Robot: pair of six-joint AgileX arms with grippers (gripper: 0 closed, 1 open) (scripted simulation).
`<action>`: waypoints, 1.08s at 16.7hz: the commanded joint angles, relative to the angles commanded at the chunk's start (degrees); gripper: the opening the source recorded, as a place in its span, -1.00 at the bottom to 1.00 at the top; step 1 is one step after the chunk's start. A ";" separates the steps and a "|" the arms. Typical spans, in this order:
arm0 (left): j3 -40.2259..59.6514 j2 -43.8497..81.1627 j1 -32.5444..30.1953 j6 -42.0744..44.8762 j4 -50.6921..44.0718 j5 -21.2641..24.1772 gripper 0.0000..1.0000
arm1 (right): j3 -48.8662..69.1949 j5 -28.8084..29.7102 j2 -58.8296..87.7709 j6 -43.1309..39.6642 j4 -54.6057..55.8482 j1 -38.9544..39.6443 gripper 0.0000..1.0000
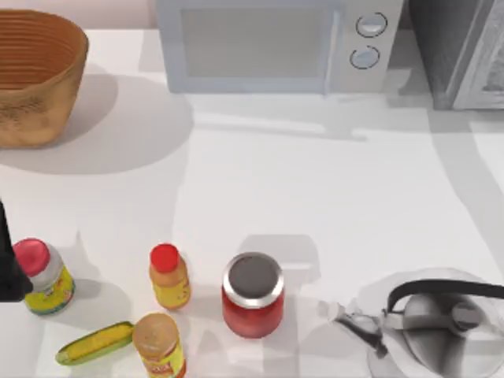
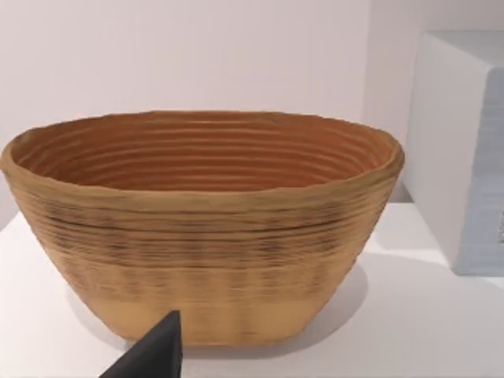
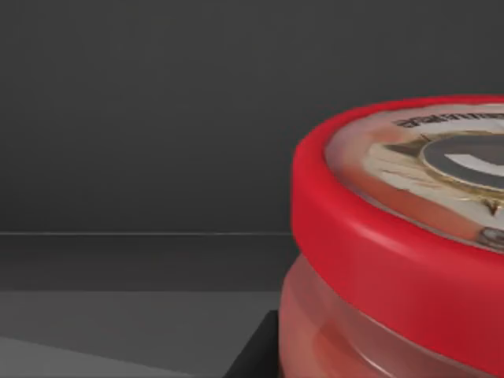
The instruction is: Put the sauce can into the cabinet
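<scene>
The slim red sauce can (image 3: 409, 236), with its red-rimmed printed top, is seen close against the dark grey interior of the box-like cabinet (image 3: 142, 118) — judged to be carried inside for release. A dark finger edge sits beside the can; right jaw state cannot be told. The left gripper (image 2: 153, 354) is parked facing the woven brown basket (image 2: 197, 236) — its jaw state cannot be told.

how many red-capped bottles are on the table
2: one red-capped bottle at the top view's left edge by the left gripper, another left of the grey-lidded red jar. None seems hidden.
</scene>
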 joint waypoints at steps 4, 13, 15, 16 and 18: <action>0.00 0.00 0.00 0.00 0.00 0.00 1.00 | 2.38 0.30 1.79 0.07 -0.63 0.26 -1.00; 0.00 0.00 0.00 0.00 0.00 0.00 1.00 | 10.63 -0.98 10.69 0.39 0.94 -1.62 -1.00; 0.00 0.00 0.00 0.00 0.00 0.00 1.00 | 14.41 -1.71 15.33 0.46 1.41 -2.08 -1.00; 0.00 0.00 0.00 0.00 0.00 0.00 1.00 | 15.55 -2.11 17.20 0.44 1.68 -2.32 -1.00; 0.00 0.00 0.00 0.00 0.00 0.00 1.00 | 18.97 -2.77 22.05 0.31 2.09 -2.86 -1.00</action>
